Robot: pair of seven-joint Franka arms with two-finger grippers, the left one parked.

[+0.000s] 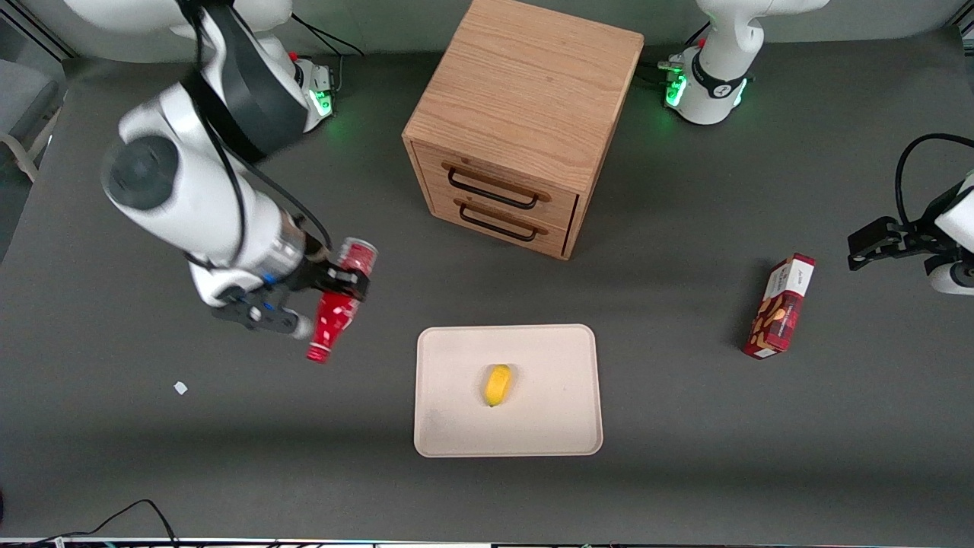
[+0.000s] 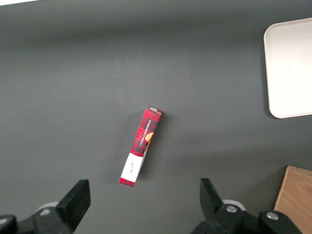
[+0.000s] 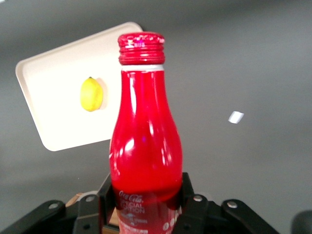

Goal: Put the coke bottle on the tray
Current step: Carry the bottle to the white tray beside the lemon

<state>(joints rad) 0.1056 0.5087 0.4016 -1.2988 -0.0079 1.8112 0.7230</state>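
Observation:
My right gripper (image 1: pixel 344 283) is shut on the coke bottle (image 1: pixel 335 312), a slim red bottle with white lettering and a red cap. It holds the bottle tilted in the air above the dark table, cap pointing toward the front camera, beside the tray on the working arm's side. In the right wrist view the bottle (image 3: pixel 145 146) sits between the black fingers (image 3: pixel 187 200). The cream-beige tray (image 1: pixel 456 426) lies flat on the table, nearer the front camera than the wooden cabinet, and also shows in the right wrist view (image 3: pixel 58 92). A yellow lemon (image 1: pixel 498 384) lies at its middle.
A wooden two-drawer cabinet (image 1: pixel 517 122) stands farther from the front camera than the tray. A red snack box (image 1: pixel 780 306) lies toward the parked arm's end of the table. A small white scrap (image 1: pixel 180 387) lies on the table near the working arm.

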